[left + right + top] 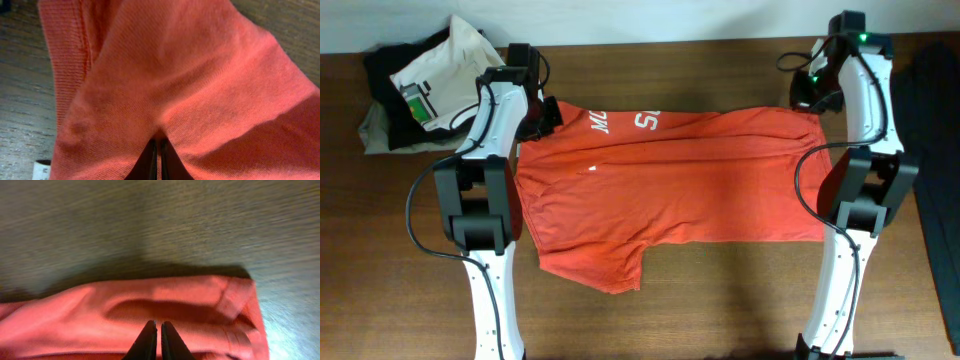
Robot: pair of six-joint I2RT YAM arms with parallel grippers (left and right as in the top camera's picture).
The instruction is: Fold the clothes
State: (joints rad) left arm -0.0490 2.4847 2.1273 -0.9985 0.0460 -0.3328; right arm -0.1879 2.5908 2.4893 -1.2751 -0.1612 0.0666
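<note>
Brown wooden table (720,310) seen from above. At its far left corner, a heap of laundry: crumpled white shirt (445,65) with green-black patch (415,103), lying over a black garment (388,62). Along the right edge, dark fabric (942,200), cut off by the frame.

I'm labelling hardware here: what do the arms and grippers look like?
The left arm and right arm have white rounded links, black joint blocks and looping black cables. A green light glows on the right one. Gripper fingers are thin, black, tapered.
</note>
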